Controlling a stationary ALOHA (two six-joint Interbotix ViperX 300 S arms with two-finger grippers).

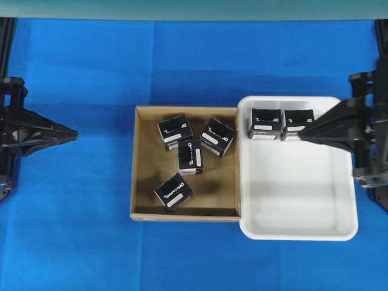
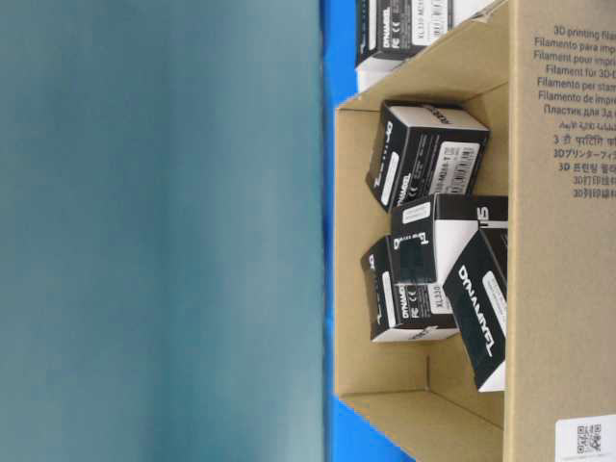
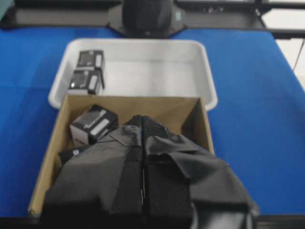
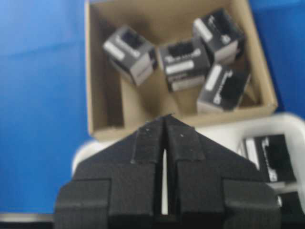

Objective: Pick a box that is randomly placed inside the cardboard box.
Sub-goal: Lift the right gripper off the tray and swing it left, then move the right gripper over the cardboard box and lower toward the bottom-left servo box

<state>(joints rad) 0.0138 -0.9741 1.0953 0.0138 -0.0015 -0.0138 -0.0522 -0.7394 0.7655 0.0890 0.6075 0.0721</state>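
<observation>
Closed black fingers of the right gripper fill the wrist view, holding nothing. It hangs over the white tray, beside two cartons there. Four boxes lie in the cardboard box — the nearest box, tilted, sits just past the shared wall. Left gripper — also closed, empty — waits well apart.

Blue table carries cardboard box near centre; white tray touching box's right wall, rims side by side, both flat on table.
</observation>
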